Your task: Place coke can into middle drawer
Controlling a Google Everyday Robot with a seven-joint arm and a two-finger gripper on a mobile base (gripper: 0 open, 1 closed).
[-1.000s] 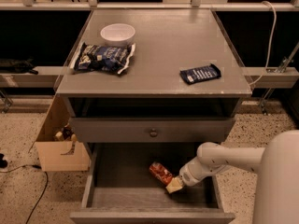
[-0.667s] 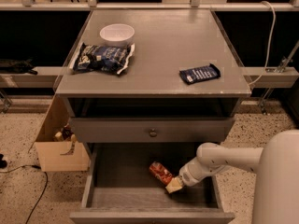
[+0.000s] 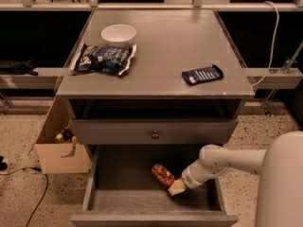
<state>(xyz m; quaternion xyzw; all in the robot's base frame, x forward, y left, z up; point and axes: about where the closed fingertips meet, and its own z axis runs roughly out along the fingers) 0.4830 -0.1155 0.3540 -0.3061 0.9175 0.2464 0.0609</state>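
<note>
The coke can (image 3: 162, 175), red-orange, lies on its side on the grey floor of the open middle drawer (image 3: 118, 178), right of its middle. My gripper (image 3: 176, 187) reaches into the drawer from the right on the white arm (image 3: 222, 162). Its tip is at the can's lower right end, touching or nearly touching it. I cannot tell whether it holds the can.
Above the open drawer is a closed drawer front with a round knob (image 3: 155, 135). On the cabinet top are a white bowl (image 3: 118, 33), a dark blue snack bag (image 3: 103, 58) and a flat navy packet (image 3: 202, 74). A cardboard box (image 3: 59, 148) stands on the floor at left.
</note>
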